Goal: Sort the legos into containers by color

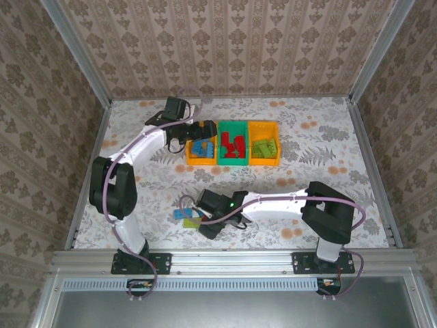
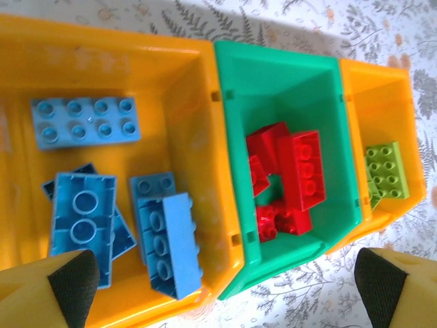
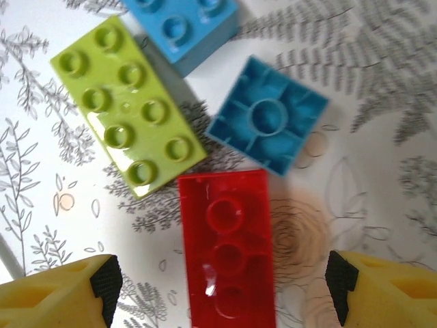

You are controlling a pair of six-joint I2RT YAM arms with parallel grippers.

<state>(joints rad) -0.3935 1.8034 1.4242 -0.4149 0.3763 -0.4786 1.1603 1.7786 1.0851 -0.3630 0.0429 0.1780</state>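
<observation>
- Left wrist view: we log the left gripper (image 2: 222,283) with its yellow, black-padded fingers (image 2: 68,283) spread to their widest. They hold nothing and touch nothing, hanging above the joined row of bins.
- Left orange-yellow open-topped plastic bin (image 2: 102,41): several blue studded plastic bricks (image 2: 85,121), one lying studs up, others tipped or underside up.
- Middle green plastic bin (image 2: 280,75): red studded plastic bricks (image 2: 300,171) in a heap.
- Right orange-yellow plastic bin (image 2: 379,89): light green studded plastic bricks (image 2: 388,171).
- Right wrist view: we log the right gripper (image 3: 225,290) standing wide, gripping nothing. Its pads sit either side of a long red plastic brick (image 3: 229,253) lying underside up, clear of both.
- Just beside it: a light green eight-stud brick (image 3: 126,106), a square blue brick (image 3: 268,116) underside up, and another blue brick (image 3: 184,24) studs up.
- Top external view: these loose bricks lie on the leaf-patterned table top (image 1: 307,171), well apart from the bins.
</observation>
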